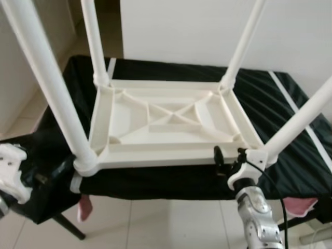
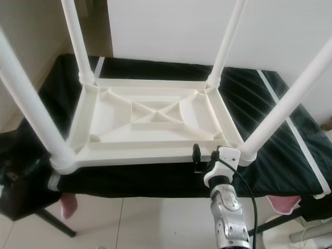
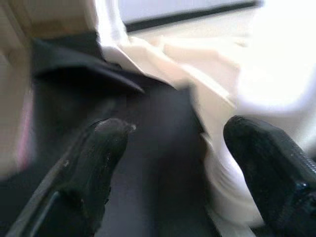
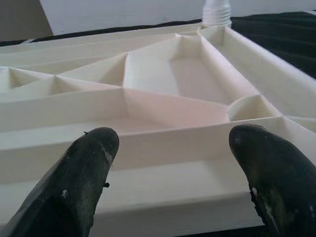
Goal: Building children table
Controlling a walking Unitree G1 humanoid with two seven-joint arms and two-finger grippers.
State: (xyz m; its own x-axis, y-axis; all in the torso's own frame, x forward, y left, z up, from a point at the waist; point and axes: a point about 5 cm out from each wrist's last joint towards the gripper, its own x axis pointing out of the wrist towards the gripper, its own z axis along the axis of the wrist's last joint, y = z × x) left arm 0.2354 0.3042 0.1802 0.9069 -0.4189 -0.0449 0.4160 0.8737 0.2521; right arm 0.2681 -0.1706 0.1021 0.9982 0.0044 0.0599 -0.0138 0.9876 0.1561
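Standing upside down on the black-draped desk (image 1: 290, 93), table (image 1: 171, 122) has all four legs (image 1: 52, 88) fitted, seemingly only flipping left; right pincer (image 1: 228, 157) open, empty, at its near edge; left pincer (image 3: 173, 163) open by near-left leg

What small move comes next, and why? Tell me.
Probably ease the right pincer forward to close on the near rim of the upturned white table. Its fingers stand open just short of that edge, all four legs are already fitted, and the left pincer is open by the near-left leg.
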